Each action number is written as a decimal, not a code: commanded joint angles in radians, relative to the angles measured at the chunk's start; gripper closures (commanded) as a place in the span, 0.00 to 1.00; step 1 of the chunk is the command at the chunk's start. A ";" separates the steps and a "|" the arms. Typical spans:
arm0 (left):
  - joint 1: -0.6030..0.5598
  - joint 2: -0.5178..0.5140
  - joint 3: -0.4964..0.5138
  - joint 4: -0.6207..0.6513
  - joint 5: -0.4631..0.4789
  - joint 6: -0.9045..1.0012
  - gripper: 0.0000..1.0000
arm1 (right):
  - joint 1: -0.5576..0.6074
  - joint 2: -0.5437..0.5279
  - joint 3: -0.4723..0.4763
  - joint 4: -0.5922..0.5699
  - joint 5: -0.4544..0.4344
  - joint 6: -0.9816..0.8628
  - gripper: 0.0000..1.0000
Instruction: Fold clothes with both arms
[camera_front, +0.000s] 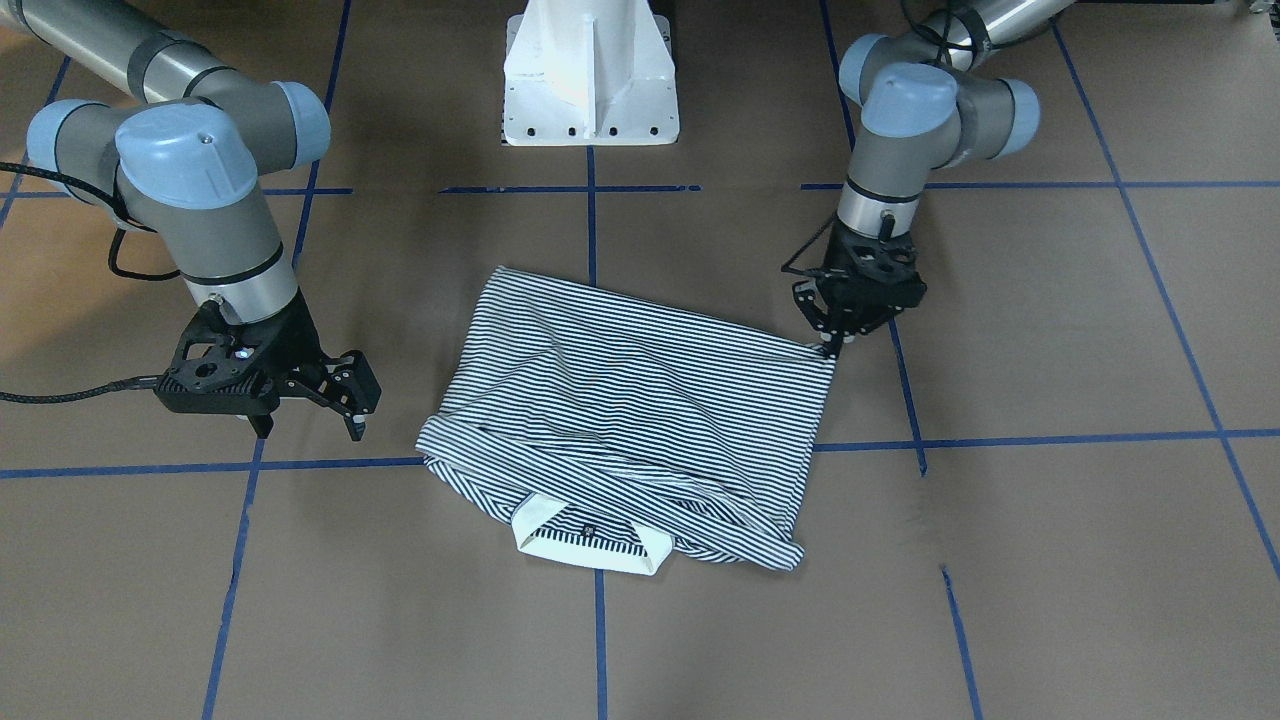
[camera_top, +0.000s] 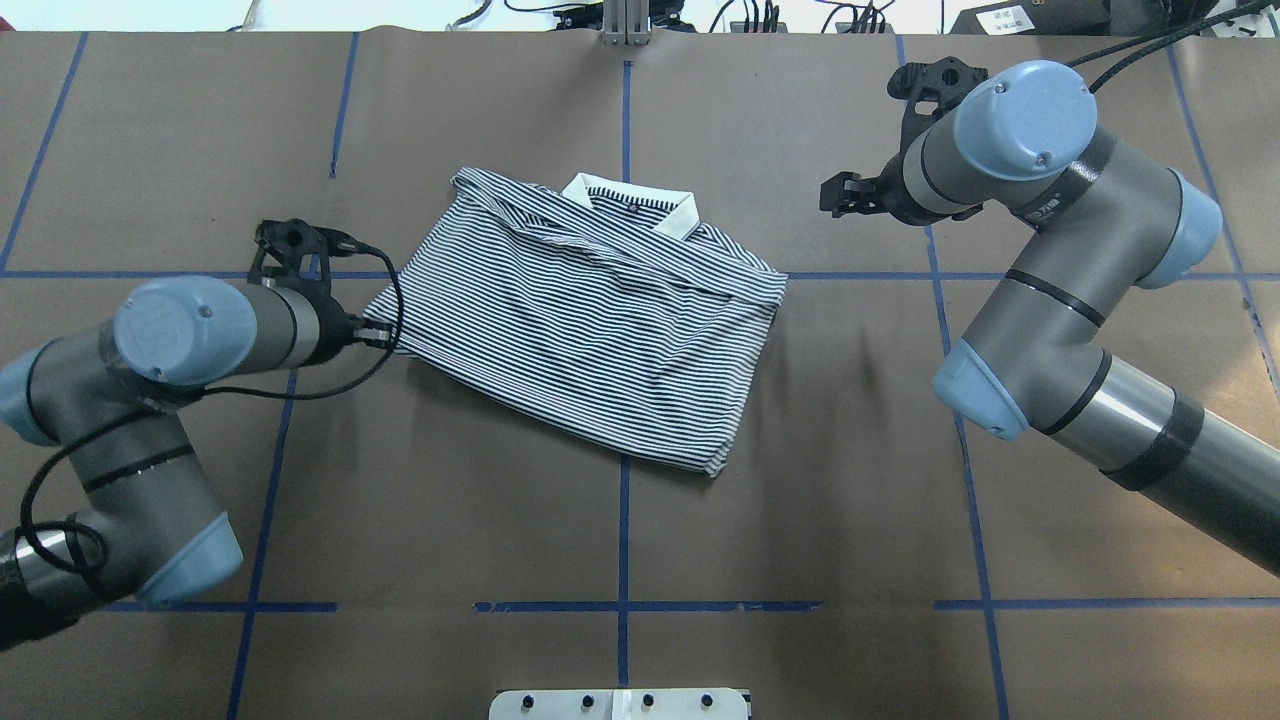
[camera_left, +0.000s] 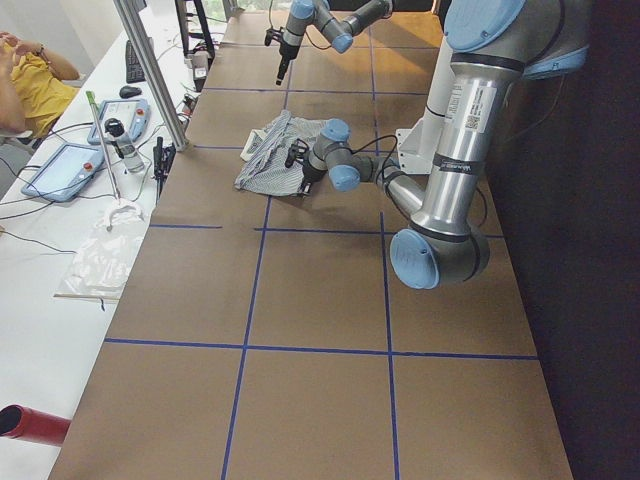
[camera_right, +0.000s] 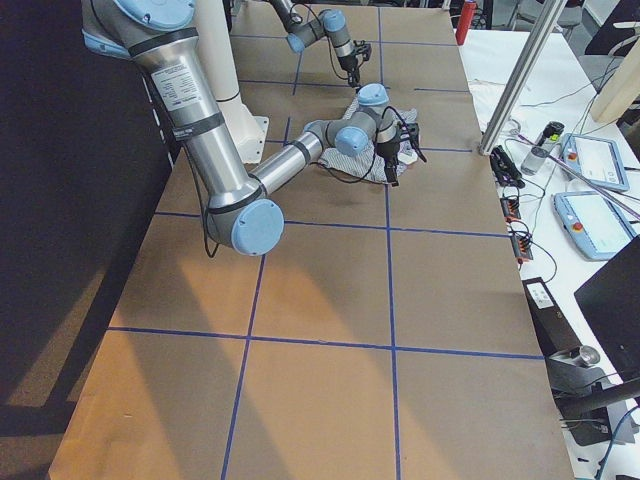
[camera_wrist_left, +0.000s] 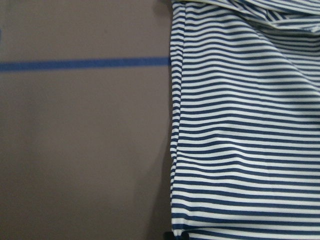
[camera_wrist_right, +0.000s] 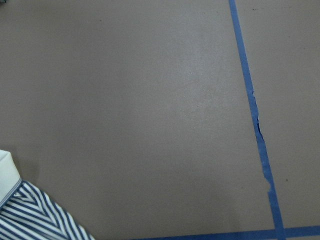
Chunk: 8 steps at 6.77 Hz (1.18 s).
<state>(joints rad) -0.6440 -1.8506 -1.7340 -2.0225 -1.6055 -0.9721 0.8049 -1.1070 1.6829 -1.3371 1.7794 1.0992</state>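
Observation:
The striped polo shirt (camera_front: 620, 400) (camera_top: 590, 330) lies folded on the brown table. Its cream collar (camera_front: 590, 545) (camera_top: 625, 200) is on the side away from the robot. My left gripper (camera_front: 835, 345) (camera_top: 378, 335) is down at the shirt's corner on my left. It is closed on the cloth's edge. The left wrist view shows that edge of the shirt (camera_wrist_left: 240, 125) lying flat. My right gripper (camera_front: 310, 428) (camera_top: 845, 195) hangs open and empty, a little off the shirt's other side. The right wrist view catches only a corner of the shirt (camera_wrist_right: 35, 215).
The white pedestal base (camera_front: 590, 80) stands at the robot's side of the table. Blue tape lines (camera_front: 1050, 438) cross the brown surface. Beyond the table's far edge a side bench holds tablets (camera_left: 65, 170), and a person (camera_left: 30, 80) sits there.

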 joint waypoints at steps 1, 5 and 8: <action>-0.183 -0.133 0.229 -0.028 -0.001 0.160 1.00 | -0.001 0.001 -0.002 0.001 0.000 0.005 0.00; -0.275 -0.478 0.857 -0.343 0.095 0.236 0.62 | -0.001 0.007 0.003 0.001 0.000 0.010 0.00; -0.325 -0.412 0.740 -0.378 -0.102 0.404 0.00 | -0.068 0.152 -0.090 0.003 -0.014 0.347 0.19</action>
<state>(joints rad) -0.9464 -2.2849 -0.9567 -2.3899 -1.6095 -0.6159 0.7703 -1.0420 1.6541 -1.3364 1.7742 1.2723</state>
